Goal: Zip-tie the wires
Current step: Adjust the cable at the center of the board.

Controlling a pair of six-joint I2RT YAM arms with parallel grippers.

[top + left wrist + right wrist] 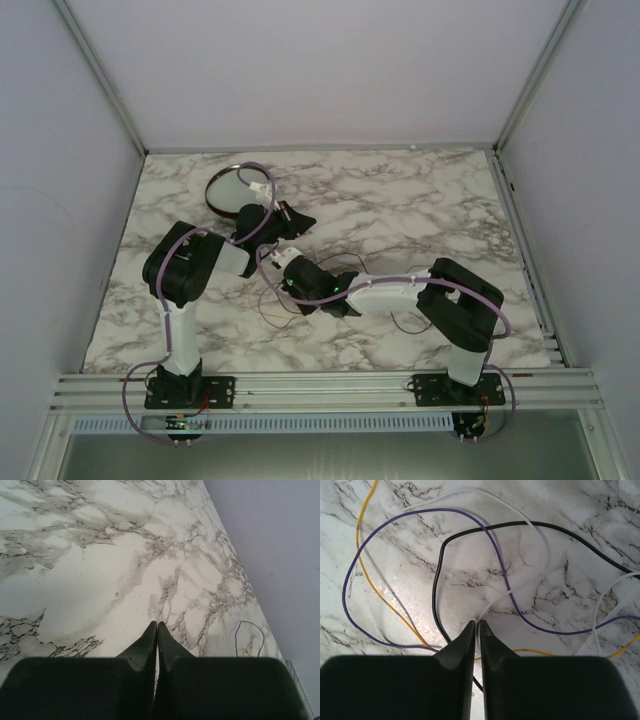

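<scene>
The wires lie in loose loops on the marble table: a black wire [439, 570], a purple one [350, 575], a yellow one [380, 592] and a white one [540, 535]. In the top view they show as thin dark strands [345, 262] around my right wrist. My right gripper [480, 623] is low over them, its tips pinched shut on the white wire. A broader white strand [601, 622] curves at the right; I cannot tell whether it is the zip tie. My left gripper [157, 624] is shut on nothing, above bare marble, with a black wire loop [250, 622] to its right.
A round dark-rimmed dish [238, 190] stands at the back left, just behind the left gripper [298, 220]. A lilac robot cable [262, 215] arcs over the dish. The two arms nearly meet mid-table. Metal rails [320, 390] run along the near edge.
</scene>
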